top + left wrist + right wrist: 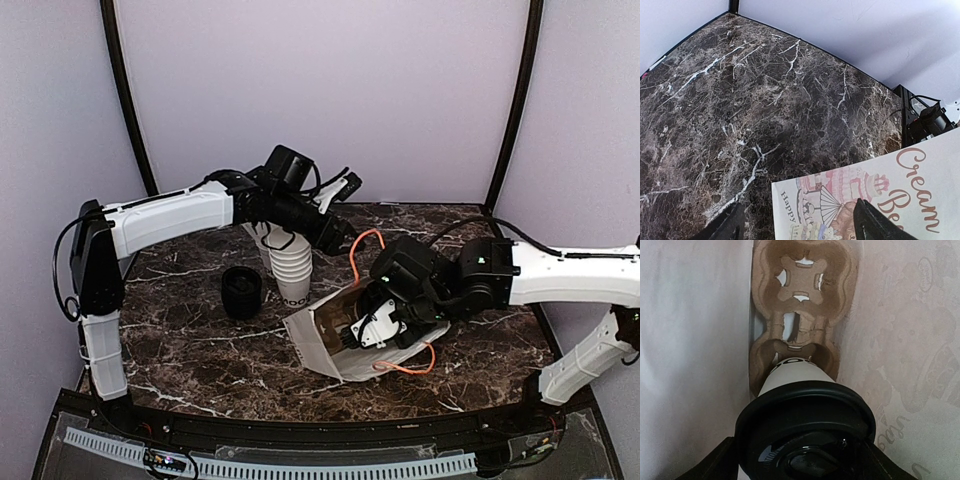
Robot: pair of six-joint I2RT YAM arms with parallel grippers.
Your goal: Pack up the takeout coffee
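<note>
The dark brown marble-patterned table (200, 350) carries one white paper bag with orange cord handles (320, 350), standing on its base with its mouth facing up, and most of the packing looks done. Inside the bag sits one brown moulded-cardboard cup carrier (800, 300). Two of its pockets show: the far one is empty, and the near one holds the takeout coffee (795, 375), a single small white paper cup with black lettering and a black plastic lid. The right gripper (800, 460) reaches into the bag, its fingers closed against either side of that lid, which I read as a grip on the cup. Whether the cup is pushed fully home in its pocket I cannot tell from this close angle. What seems left is to let go and draw the arm out. The left gripper (797, 222) hangs above the table by the bag's printed side, fingers spread wide and holding nothing. Outside the bag stand two stacks of lidless white paper cups (290, 270) — too tightly nested to count — and one squat black round object (241, 293), possibly spare lids.
</note>
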